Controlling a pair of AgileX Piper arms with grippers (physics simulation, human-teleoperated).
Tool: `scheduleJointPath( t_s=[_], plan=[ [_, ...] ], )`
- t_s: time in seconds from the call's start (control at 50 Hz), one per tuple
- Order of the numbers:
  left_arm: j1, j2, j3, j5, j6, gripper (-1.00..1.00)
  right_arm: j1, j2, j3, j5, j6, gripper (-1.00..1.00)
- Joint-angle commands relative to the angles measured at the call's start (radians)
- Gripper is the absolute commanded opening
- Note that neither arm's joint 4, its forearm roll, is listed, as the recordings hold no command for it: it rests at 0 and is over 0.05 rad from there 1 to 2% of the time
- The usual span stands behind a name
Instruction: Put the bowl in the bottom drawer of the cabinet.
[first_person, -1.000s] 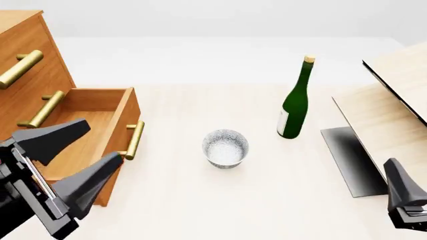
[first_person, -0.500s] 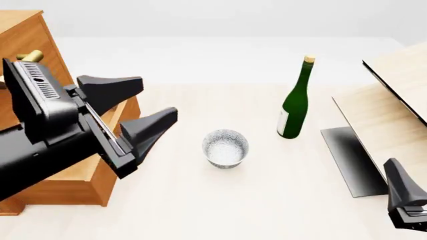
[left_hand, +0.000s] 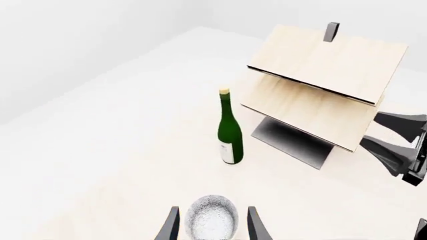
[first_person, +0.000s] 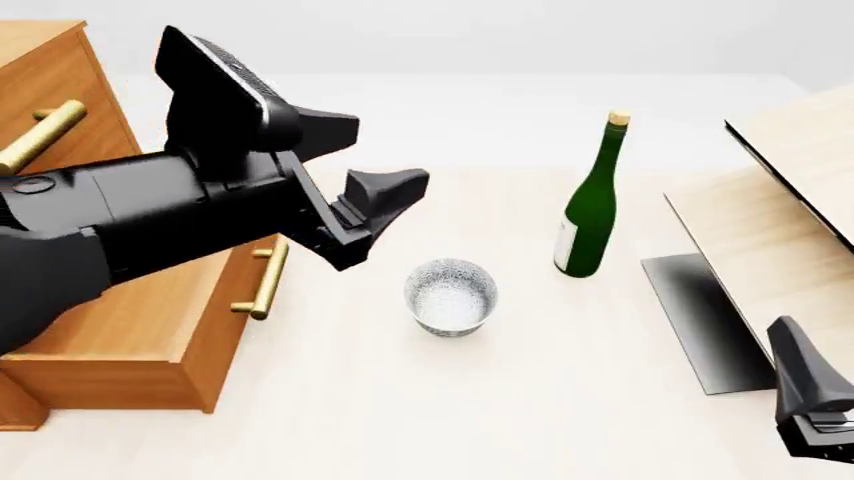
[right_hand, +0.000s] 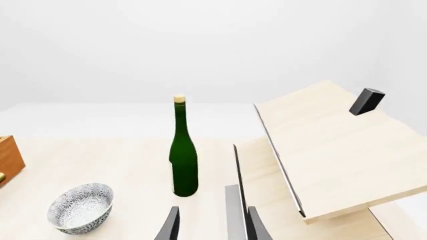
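The left hand (first_person: 358, 165) reaches in over the worktop (first_person: 441, 400) from the cabinet (first_person: 54, 90) side, its two black fingers (first_person: 387, 190) spread wide and holding nothing. It hangs above and to the left of the bowl (first_person: 451, 295), apart from it in the front view. In the left wrist view the two fingertips (left_hand: 168, 227) stand one on each side of the bowl (left_hand: 212, 218) with bare worktop between pad and rim; whether the hand is level with the bowl or above it cannot be told from that view alone.

The small speckled white bowl sits upright near the middle of the worktop, between the cabinet on the left and the green bottle (first_person: 590, 205) on the right. The bottom drawer (first_person: 174, 330) stands pulled out from the cabinet, its brass handle (first_person: 267, 282) facing the bowl; the arm covers much of its inside.

The right hand (first_person: 811, 400) rests low at the near right corner, only partly in the front view. In the right wrist view its fingertips (right_hand: 170, 227) are parted and grip nothing. Beyond them the bottle (right_hand: 183, 155) stands upright, with the pale wooden boards (right_hand: 327, 150) slanting on a dark stand to one side and the bowl (right_hand: 80, 207) to the other.
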Motion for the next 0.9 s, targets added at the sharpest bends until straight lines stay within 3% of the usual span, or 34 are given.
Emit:
scheduleJointPath(
  t_s=[0.02,0.22,0.64,0.9],
  plan=[
    [0.003,0.103,-0.114,0.086,-0.005,1.0,0.0,0.0,0.0,0.0,0.0,1.0],
    [0.005,0.204,-0.209,0.162,-0.032,1.0,0.0,0.0,0.0,0.0,0.0,1.0],
    [0.063,0.399,-0.373,0.289,-0.011,1.0,0.0,0.0,0.0,0.0,0.0,1.0],
    [0.049,0.507,-0.488,0.384,-0.016,1.0,0.0,0.0,0.0,0.0,0.0,1.0]
  ],
)
